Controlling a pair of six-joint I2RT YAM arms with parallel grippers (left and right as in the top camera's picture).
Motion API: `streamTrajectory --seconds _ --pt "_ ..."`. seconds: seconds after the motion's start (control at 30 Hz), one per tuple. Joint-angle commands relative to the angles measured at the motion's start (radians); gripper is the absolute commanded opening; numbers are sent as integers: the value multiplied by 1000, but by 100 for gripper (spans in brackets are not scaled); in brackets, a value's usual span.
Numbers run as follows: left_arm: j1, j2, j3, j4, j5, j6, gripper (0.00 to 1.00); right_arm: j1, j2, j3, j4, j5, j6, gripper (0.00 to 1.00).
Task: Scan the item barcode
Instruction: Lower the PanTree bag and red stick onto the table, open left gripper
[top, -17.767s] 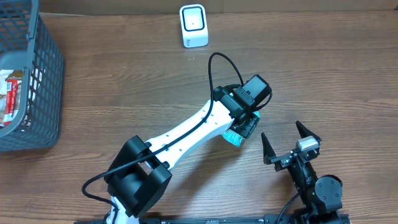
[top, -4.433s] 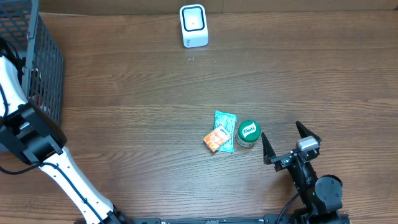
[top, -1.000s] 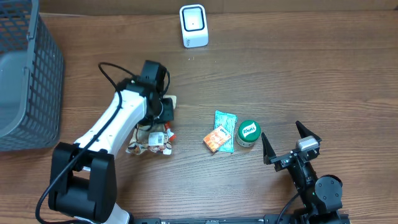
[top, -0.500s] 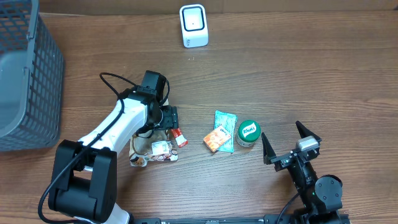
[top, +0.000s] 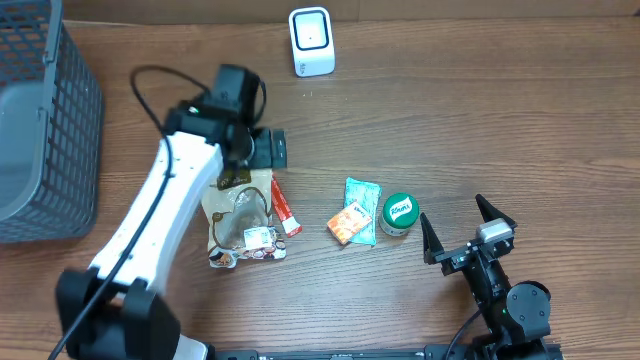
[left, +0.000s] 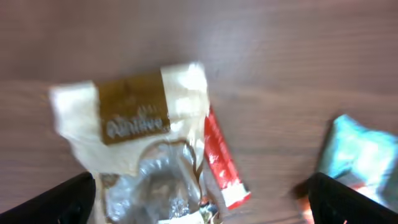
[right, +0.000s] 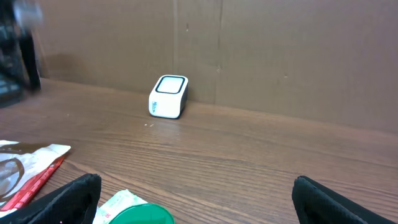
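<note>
Snack bag lies flat, lengthwise front-to-back, brown header at far end.

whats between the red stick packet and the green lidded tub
In the overhead view, an orange packet and a teal packet, touching each other, lie between the red stick packet and the green-lidded tub.

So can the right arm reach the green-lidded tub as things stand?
Probably yes. The right hand sits open close beside the tub, with only bare table between them. The teal packet and orange box lie on the tub's far side, out of the way.
</note>
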Motion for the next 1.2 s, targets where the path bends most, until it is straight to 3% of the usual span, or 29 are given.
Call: streamTrajectory --seconds 0.0,0.23,1.17 --pt "8 -51 109 -35 -86 26 100 2 -6 -10 3 -4 4 100" --pt "13 -64 180 -39 -202 26 100 2 -6 -10 3 -4 4 100" --pt "13 -60 178 -39 -200 26 100 2 -6 -10 3 -4 4 100"
